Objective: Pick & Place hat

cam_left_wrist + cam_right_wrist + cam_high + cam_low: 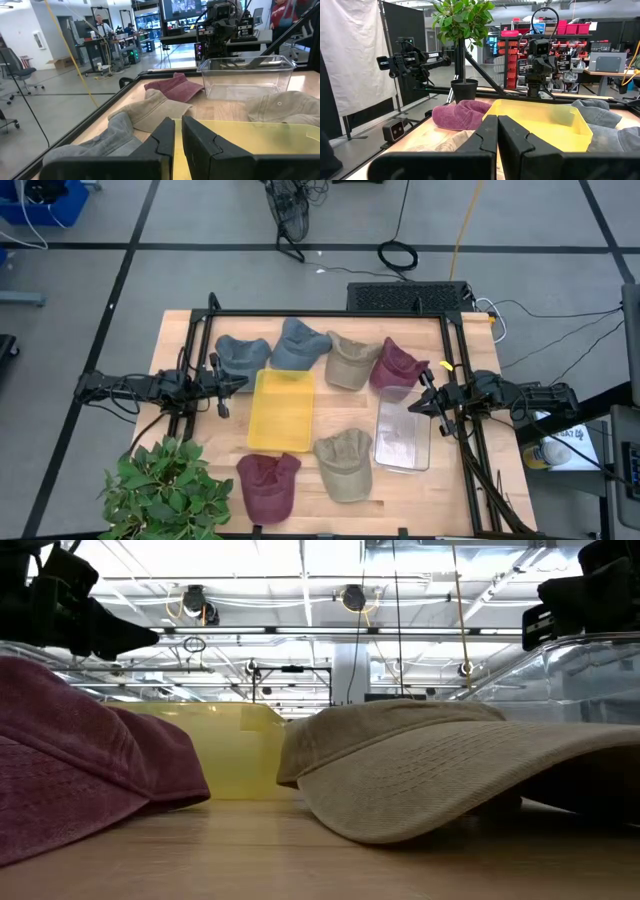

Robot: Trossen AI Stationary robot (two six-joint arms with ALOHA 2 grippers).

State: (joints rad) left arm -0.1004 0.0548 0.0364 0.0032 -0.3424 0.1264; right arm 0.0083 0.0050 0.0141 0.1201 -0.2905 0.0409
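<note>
While overhead shows both, wrist views show left pincer (178,137) near-closed, right pincer (497,134) closed, empty.

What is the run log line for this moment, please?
left pincer: nearly shut, empty, beside yellow tray | right pincer: shut, empty, beside clear bin | hats: none held

Six caps (343,465) lie flat on the table: two grey-blue, two tan, two maroon.

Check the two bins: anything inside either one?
Both look empty. The yellow bin shows a bare floor from above, and the clear bin shows only its own bottom. All six caps lie outside on the table. The maroon cap touches the clear bin's rim.
</note>
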